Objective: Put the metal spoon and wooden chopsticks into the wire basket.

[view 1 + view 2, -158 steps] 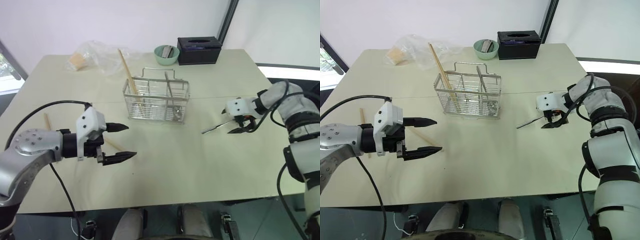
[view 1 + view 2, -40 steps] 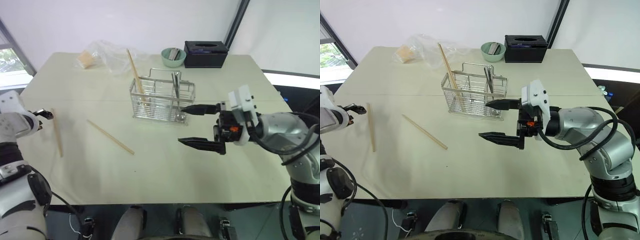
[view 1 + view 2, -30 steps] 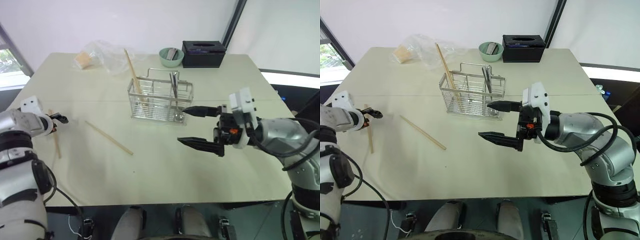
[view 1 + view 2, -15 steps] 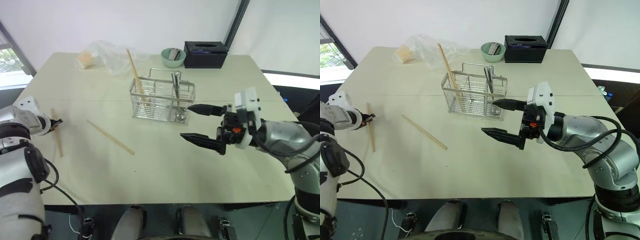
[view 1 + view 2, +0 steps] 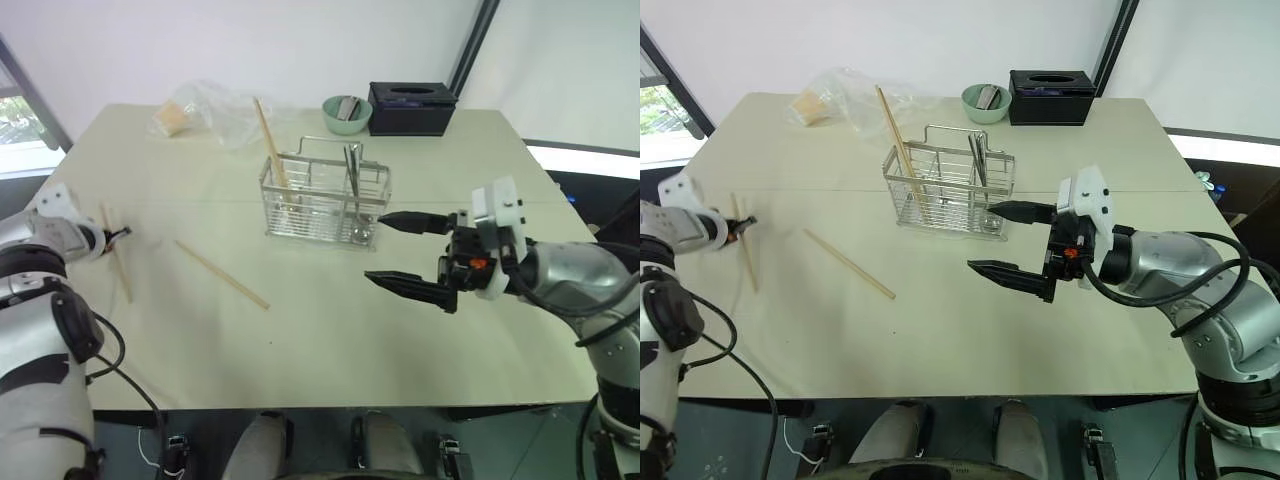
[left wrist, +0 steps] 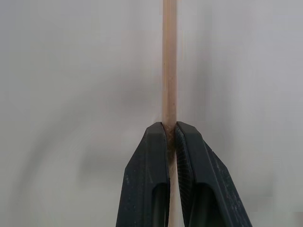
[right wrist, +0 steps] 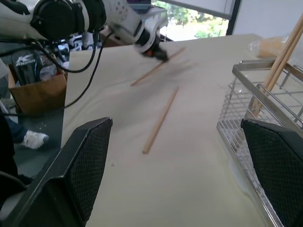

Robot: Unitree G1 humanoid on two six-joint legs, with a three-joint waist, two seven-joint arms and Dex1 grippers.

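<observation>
Four wooden chopsticks: two standing in wire basket (image 5: 322, 203), one lying on counter (image 5: 330, 330), one (image 5: 118, 262) being clamped by left pincer (image 5: 112, 237); right pincer (image 5: 408, 254) hanging apart

Wire basket (image 5: 322, 205): silver wire caddy with grid sides, inner dividers and a loop handle, upright near the middle of the pale table. Metal spoon (image 5: 352, 185): slim, shiny, standing handle-up in the basket's right-hand compartment. Wooden chopsticks, pale tan, straight: two lean in the basket's left compartment, their upper ends rising well above the rim and tilted away to the left; one (image 5: 222, 274) lies flat on the table, diagonal, in front and left of the basket, well apart from it; one (image 6: 169, 71) near the table's left edge, pinched between the left gripper's (image 6: 170, 128) closed fingers.
</observation>
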